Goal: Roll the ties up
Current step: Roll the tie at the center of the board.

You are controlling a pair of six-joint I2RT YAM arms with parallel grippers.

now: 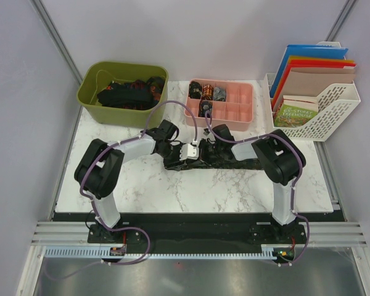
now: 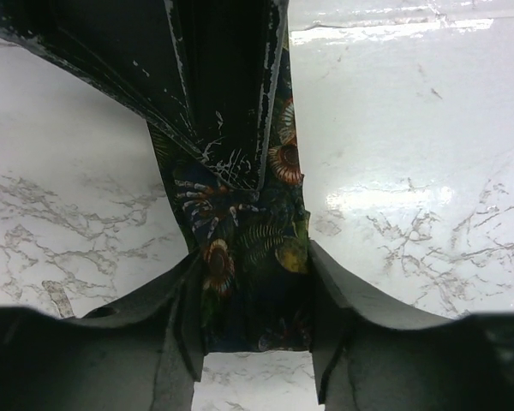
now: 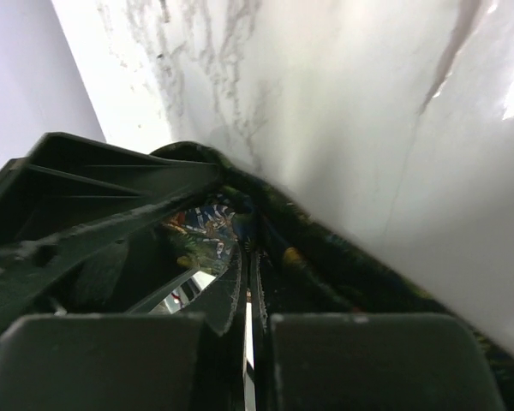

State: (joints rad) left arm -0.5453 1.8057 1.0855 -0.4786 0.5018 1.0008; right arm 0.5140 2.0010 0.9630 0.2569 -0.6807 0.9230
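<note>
Four rolled ties (image 1: pixel 205 92) sit in the pink tray (image 1: pixel 243 117) at upper centre; a heap of loose ties (image 1: pixel 126 95) waits in the green bin (image 1: pixel 89 102); this tie (image 1: pixel 234 161) lies unrolled mid-desk (image 1: pixel 191 191). My left hand (image 2: pixel 253 282) holds it across its width; my right hand (image 3: pixel 248 265) is pinched closed, tips on it. The writing on the book cover (image 1: pixel 294 112) is too small to read.
</note>
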